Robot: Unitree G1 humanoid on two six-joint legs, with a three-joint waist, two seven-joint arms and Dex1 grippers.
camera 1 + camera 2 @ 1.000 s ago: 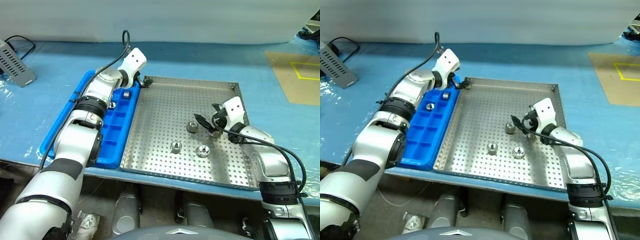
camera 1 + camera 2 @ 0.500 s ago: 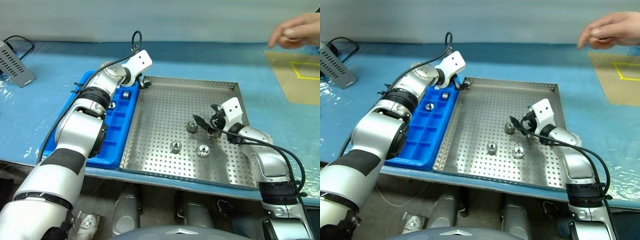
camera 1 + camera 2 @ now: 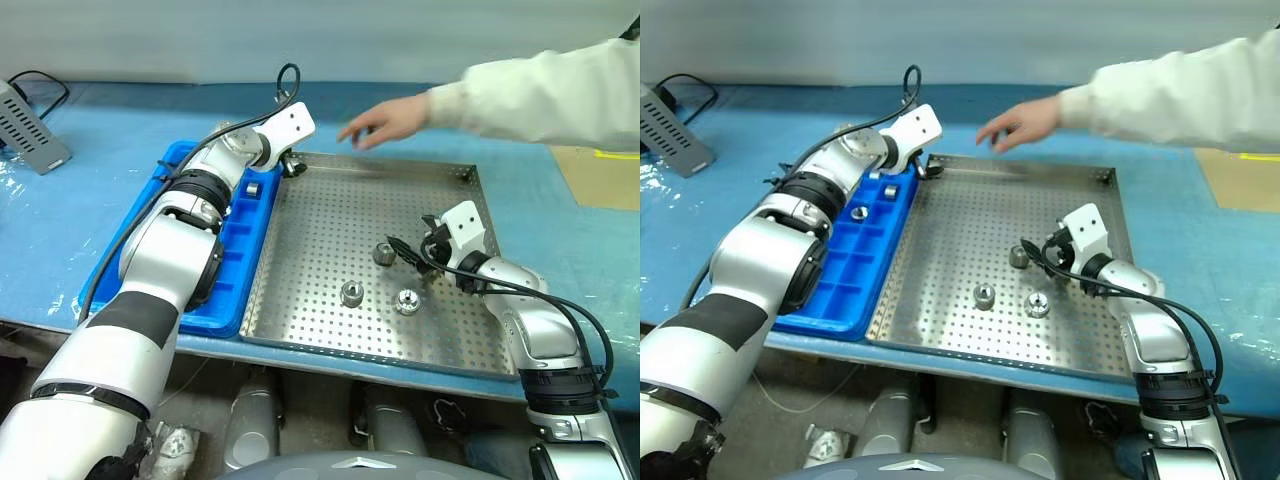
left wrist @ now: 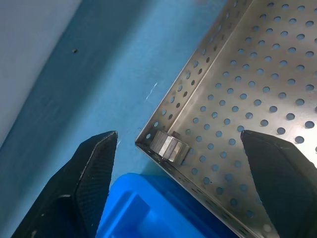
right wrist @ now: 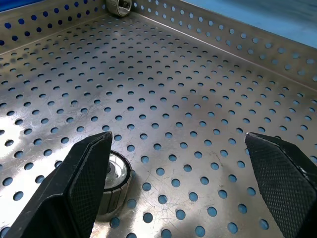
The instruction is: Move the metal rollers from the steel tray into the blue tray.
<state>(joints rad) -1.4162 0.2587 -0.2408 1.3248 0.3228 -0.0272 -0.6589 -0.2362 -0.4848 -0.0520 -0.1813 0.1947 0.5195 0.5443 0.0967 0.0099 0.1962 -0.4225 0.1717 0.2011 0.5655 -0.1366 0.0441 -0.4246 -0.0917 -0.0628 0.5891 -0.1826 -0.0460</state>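
The steel tray [image 3: 330, 215] holds three metal rollers [image 3: 384, 253] [image 3: 351, 293] [image 3: 406, 301] in its middle. Another roller [image 4: 171, 147] sits in its far left corner. The blue tray [image 3: 215, 285] lies along the steel tray's left side, with two rollers [image 3: 890, 190] [image 3: 859, 212] in its far compartments. My left gripper [image 3: 290, 165] hovers open over that far left corner, the corner roller showing between its fingers [image 4: 89, 173] without touching them. My right gripper [image 3: 408, 250] is open and empty low over the tray, beside the farthest middle roller.
A person's hand [image 3: 385, 120] in a white sleeve [image 3: 540, 95] reaches in from the right over the steel tray's far rim, close to my left gripper. A grey box [image 3: 25, 125] lies far left on the blue table cover. A tan patch [image 3: 600, 175] lies at the right.
The person's hand and arm have come in from the right, over the steel tray's far rim. My left wrist has rolled and edged toward the tray's corner. The right arm has kept still.
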